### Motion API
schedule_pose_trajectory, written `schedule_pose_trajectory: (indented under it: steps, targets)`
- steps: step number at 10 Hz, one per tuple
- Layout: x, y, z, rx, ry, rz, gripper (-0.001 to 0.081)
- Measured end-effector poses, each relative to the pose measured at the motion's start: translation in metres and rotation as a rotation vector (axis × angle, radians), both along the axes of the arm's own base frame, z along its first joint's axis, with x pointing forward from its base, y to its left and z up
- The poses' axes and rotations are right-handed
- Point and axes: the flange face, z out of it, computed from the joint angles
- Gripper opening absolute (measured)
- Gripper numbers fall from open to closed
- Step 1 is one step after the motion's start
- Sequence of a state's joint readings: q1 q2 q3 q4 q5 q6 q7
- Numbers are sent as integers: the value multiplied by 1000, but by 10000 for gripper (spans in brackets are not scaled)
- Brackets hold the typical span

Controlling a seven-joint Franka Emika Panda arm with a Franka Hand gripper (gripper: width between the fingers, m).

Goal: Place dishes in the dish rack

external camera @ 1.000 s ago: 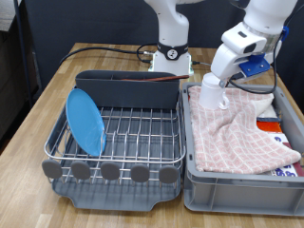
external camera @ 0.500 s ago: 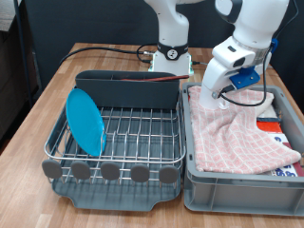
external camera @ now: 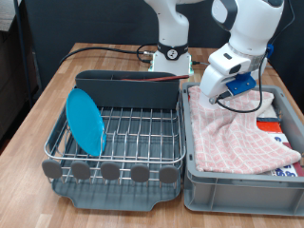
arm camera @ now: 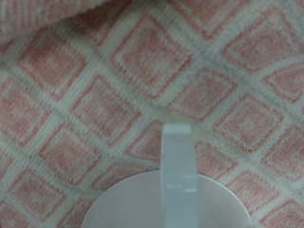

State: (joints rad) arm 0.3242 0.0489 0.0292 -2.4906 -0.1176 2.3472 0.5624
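The light-blue plate stands on edge in the dish rack, at its end toward the exterior view's left. A thin reddish-brown strip, likely the spoon, lies along the top of the rack's tall grey compartment. The white mug fills the lower part of the wrist view, handle toward the camera, resting on the checked cloth. In the exterior view my gripper is down over the mug at the far left corner of the grey bin, and the hand hides most of it. No fingers show in the wrist view.
The grey plastic bin sits right beside the rack, lined with the pink-and-white checked cloth. The robot base and a black cable are behind the rack. The wooden table's edge runs along the exterior view's left.
The hand has dropped lower and swung toward the exterior view's left over the mug, which showed below the fingers a second ago and is now mostly covered. Plate and rack are unchanged.
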Motion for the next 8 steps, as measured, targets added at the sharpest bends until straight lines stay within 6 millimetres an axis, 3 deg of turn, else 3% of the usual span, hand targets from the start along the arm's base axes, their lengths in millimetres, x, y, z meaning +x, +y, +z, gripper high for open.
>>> schedule_pose_trajectory:
  steps: [1,2,4,5,6,7,8]
  targets:
    - [-1,-1,-3,3,-3,-2,727]
    - [-2,-3,-5,5,-5,-4,727]
    - [-5,-5,-10,10,-10,-8,405]
    - [-7,-6,-12,13,-11,-11,405]
    - [-7,-7,-14,15,-11,-14,204]
    - [-8,-8,-15,15,-10,-16,204]
    - [-8,-8,-15,15,-10,-18,69]
